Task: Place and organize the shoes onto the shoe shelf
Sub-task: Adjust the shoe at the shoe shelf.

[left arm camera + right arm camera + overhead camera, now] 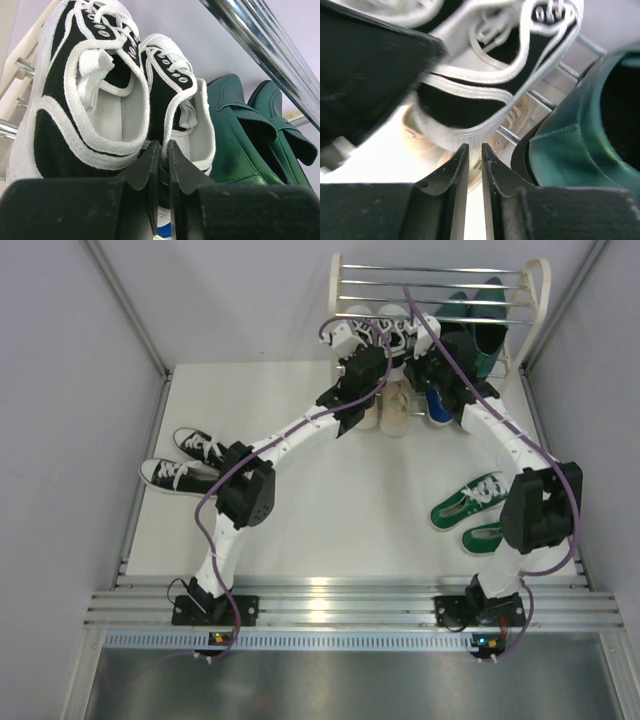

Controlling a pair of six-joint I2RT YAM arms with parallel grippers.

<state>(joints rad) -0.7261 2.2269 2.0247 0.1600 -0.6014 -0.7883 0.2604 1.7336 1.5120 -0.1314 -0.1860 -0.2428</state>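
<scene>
The shoe shelf [430,270] stands at the back. My left gripper [161,145] is shut on the pinched inner heel walls of a black-and-white sneaker pair [95,100] and holds it at a shelf tier, next to the dark green dress shoes [240,140]. My right gripper [472,147] is shut and empty, just below that pair's white sole [465,127], with a dress shoe [580,150] to its right. Beige lace-ups [395,410] and a blue sneaker [438,403] sit on the lowest tier. In the top view both grippers, the left [375,338] and the right [418,352], are at the shelf.
A second black-and-white pair [185,462] lies on the table at the left. Green sneakers [475,512] lie at the right beside the right arm's elbow. A chrome bar [260,40] crosses just above the held pair. Grey walls close in both sides.
</scene>
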